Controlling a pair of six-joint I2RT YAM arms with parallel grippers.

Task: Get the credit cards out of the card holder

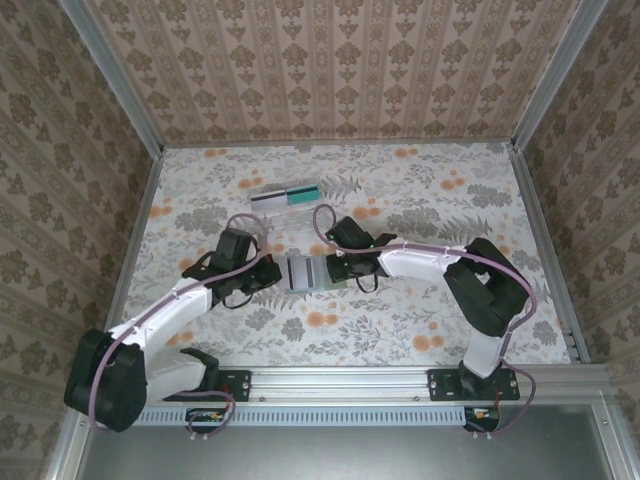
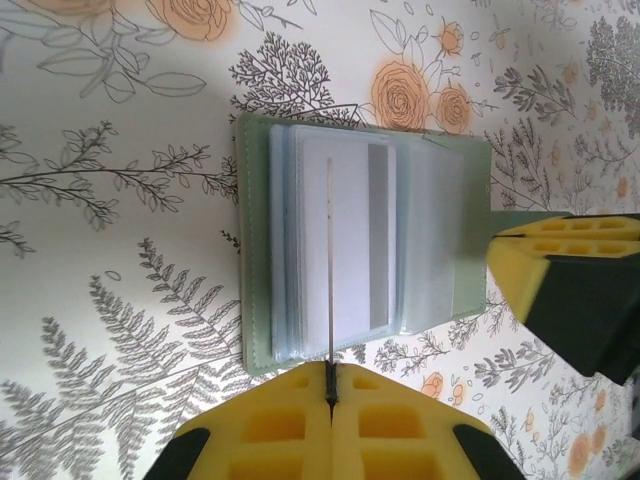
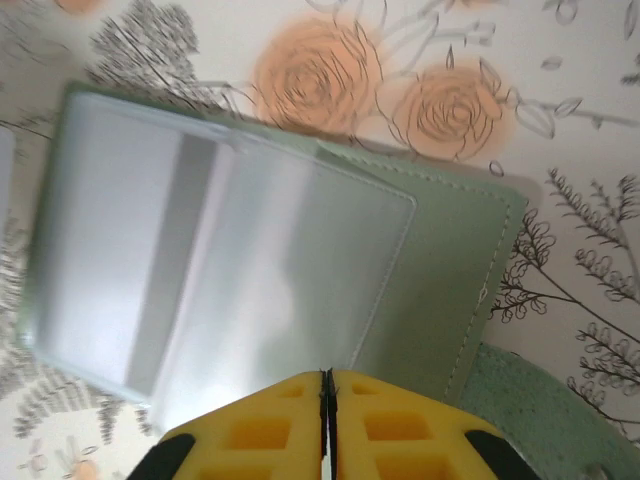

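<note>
the card holder [image 1: 308,272] lies open and flat near the middle of the table [image 1: 430,340], between the two claws, with its green cover down and its clear sleeves [image 3: 290,260] facing up. a pale card [image 2: 345,240] with a grey stripe shows through the sleeves, inside the holder. the left claw [image 2: 329,400] sits at the holder's left side with its yellow pads pressed shut. a thin dark line runs from their seam across the card, and i cannot tell what it is. the right claw [image 3: 325,405] is at the holder's right side, pads meeting over the edge of a sleeve. i cannot tell if it pinches the sleeve. a clear box [image 1: 285,197] stands towards the far edge, apart from the holder.
</note>
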